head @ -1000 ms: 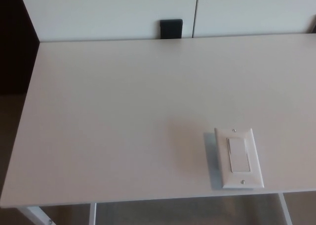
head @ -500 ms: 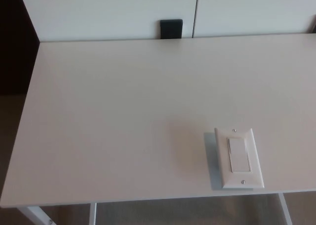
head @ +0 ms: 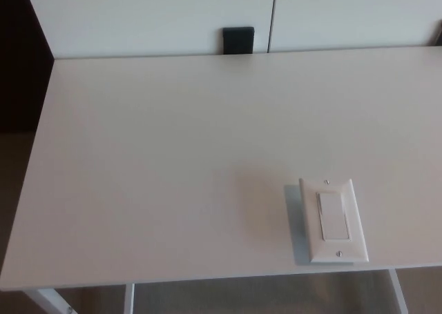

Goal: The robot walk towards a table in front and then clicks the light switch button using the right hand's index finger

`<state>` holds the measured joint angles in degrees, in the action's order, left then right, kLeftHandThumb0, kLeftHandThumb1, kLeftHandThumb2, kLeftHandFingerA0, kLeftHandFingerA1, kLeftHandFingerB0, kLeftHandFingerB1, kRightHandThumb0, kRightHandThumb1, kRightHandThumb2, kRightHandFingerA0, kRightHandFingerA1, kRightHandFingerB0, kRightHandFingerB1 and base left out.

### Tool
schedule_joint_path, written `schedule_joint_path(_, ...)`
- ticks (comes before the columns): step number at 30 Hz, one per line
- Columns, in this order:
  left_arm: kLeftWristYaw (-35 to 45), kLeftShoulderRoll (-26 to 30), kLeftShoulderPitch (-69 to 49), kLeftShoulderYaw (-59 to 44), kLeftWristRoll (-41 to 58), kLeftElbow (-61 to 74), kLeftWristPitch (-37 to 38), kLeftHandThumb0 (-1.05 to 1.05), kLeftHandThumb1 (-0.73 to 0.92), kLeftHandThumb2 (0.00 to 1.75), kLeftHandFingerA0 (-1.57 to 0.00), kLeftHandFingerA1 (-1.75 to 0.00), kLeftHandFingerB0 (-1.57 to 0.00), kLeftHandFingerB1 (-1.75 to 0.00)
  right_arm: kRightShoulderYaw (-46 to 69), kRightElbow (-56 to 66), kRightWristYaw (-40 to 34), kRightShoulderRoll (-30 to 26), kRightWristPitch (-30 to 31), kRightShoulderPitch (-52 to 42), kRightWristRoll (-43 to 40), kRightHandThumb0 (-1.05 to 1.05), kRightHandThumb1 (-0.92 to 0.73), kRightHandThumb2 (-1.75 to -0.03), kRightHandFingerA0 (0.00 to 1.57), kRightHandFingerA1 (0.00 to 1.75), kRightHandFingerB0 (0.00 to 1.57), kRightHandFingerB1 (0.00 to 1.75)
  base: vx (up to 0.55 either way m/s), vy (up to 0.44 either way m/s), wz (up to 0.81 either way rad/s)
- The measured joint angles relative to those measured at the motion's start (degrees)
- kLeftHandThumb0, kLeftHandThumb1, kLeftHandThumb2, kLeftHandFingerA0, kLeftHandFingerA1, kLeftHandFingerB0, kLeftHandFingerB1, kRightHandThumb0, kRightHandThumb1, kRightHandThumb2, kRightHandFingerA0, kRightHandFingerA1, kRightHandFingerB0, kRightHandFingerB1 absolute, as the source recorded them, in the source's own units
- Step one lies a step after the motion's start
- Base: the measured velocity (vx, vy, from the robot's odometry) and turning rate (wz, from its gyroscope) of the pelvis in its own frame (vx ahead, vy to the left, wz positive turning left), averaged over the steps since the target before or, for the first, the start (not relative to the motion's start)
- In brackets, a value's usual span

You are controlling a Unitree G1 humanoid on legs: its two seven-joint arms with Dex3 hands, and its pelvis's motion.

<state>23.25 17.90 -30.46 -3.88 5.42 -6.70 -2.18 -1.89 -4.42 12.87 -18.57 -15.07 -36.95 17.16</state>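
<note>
White laminate worktop (head: 173, 155) fills the head view, carrying a white rectangular plastic light switch plate (head: 334, 221) with a rocker button (head: 332, 216) near its front edge, towards the right corner. Compared with a second ago, only the camera has nudged slightly; the switch lies as it did. Neither robot hand shows, so finger state cannot be told. Whether the button was clicked is unclear.

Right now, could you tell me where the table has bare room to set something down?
Nearly all of the white table is bare: the whole left half, and the back strip below the black block at the far edge. Only the near-right corner is taken, by the light switch plate. Neither hand is in view.
</note>
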Motion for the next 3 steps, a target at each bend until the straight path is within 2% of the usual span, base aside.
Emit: schedule_joint_path(3, 0.0, 0.1, 0.1, 0.0, 0.0, 0.0, 0.1, -0.17, 0.54, 0.56, -0.61, -0.44, -0.54, -0.39, -0.1, -0.5, 0.0, -0.1, -0.1, 0.4, -0.3, -0.48, -0.59, -0.71, 0.13, 0.52, 0.10, 0.44, 0.00, 0.000, 0.00)
